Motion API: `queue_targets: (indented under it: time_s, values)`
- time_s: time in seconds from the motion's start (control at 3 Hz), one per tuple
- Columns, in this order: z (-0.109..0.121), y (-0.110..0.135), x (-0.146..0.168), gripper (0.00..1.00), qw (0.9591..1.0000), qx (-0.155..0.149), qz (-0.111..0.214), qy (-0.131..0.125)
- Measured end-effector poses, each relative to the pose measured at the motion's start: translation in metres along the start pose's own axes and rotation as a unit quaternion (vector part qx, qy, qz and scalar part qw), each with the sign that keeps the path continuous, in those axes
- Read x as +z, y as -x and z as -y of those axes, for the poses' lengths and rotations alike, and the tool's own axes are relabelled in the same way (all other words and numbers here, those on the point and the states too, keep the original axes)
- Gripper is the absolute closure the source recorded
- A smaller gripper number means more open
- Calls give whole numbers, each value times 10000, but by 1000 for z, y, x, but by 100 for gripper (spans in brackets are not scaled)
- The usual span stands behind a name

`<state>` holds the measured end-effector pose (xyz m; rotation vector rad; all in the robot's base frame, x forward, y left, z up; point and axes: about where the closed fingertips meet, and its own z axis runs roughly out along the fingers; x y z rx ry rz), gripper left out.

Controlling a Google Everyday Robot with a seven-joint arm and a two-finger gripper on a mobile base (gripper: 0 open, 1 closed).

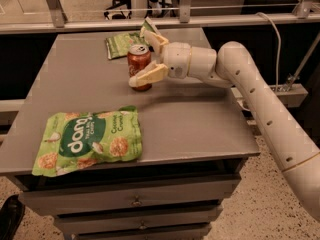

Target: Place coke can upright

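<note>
The coke can (139, 64), red-orange with a silver top, stands upright on the grey table (190, 119), in its far middle part. My gripper (140, 57) reaches in from the right and straddles the can. One finger (153, 37) is behind the can and the other finger (148, 75) is in front of it, low against its side. The jaws are spread wider than the can, so the gripper is open. The white arm (250, 84) stretches away to the lower right.
A large green snack bag (89, 141) lies flat at the table's front left. A smaller green bag (121, 43) lies just behind the can at the far edge. A metal rail (100, 21) runs behind the table. Drawers (135, 200) sit below the front edge.
</note>
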<state>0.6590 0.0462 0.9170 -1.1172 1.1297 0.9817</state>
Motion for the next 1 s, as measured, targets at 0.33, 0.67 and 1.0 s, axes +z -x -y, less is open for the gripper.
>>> queue_targets:
  time_s: [0.33,0.67,1.0]
  values:
    - [-4,0,-10,0,9999,18,-99,-61]
    - [-4,11,-45,0,9986,143,-443,-245]
    - [-4,11,-45,0,9986,143,-443,-245]
